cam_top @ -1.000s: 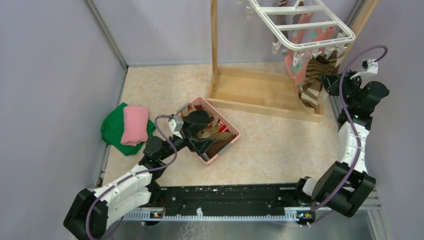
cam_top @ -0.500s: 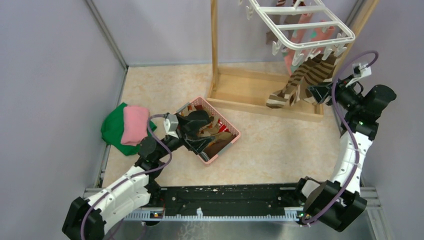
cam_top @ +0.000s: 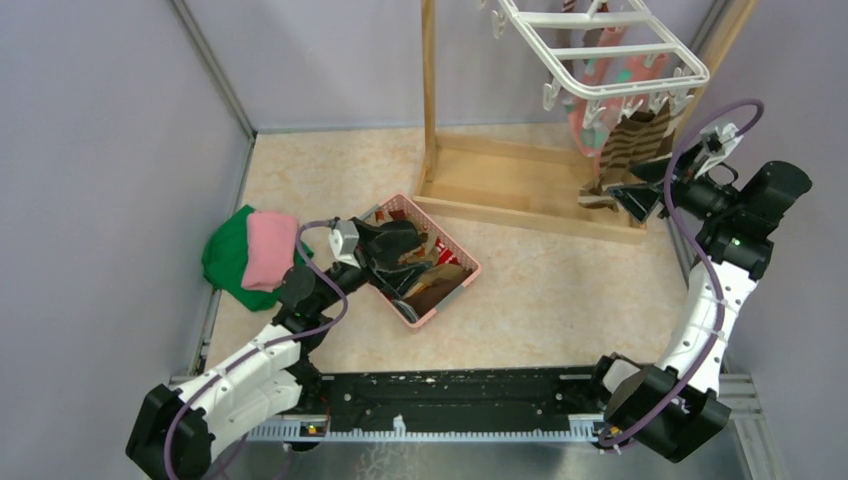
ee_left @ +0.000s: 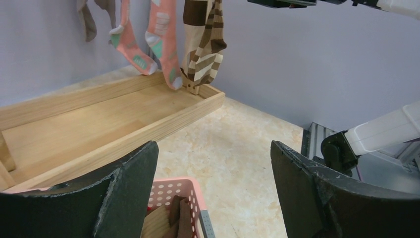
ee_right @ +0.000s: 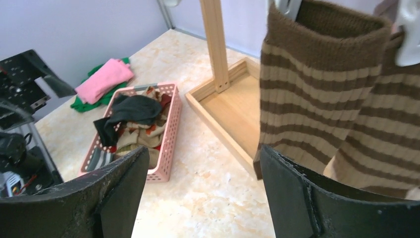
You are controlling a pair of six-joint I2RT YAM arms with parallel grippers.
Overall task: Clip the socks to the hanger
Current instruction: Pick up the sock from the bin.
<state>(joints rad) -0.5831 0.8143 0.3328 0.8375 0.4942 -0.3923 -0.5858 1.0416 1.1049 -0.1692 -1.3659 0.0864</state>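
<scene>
The white hanger [cam_top: 600,50] hangs at the top right. A pair of brown and cream striped socks [cam_top: 632,145] dangles from its clips [ee_right: 408,34], beside pink socks [cam_top: 590,120]. My right gripper [cam_top: 632,188] is open just in front of the striped socks [ee_right: 317,99], with nothing between its fingers [ee_right: 297,193]. My left gripper [cam_top: 400,265] hovers open over the pink basket [cam_top: 445,300]. More socks [ee_right: 133,111] lie in that basket, black and patterned ones. The left wrist view shows the hung striped socks [ee_left: 205,44] and pink socks [ee_left: 163,29] far off.
The wooden stand has a tall post [cam_top: 429,90] and a low tray base [cam_top: 510,185] under the hanger. Folded green and pink cloths [cam_top: 250,255] lie at the left by the wall. The arms' base rail [cam_top: 450,400] runs along the near edge.
My right gripper opened and let go of the striped sock, which swung back under the hanger. The right arm turned and rose a little. The left gripper shifted slightly over the basket.
</scene>
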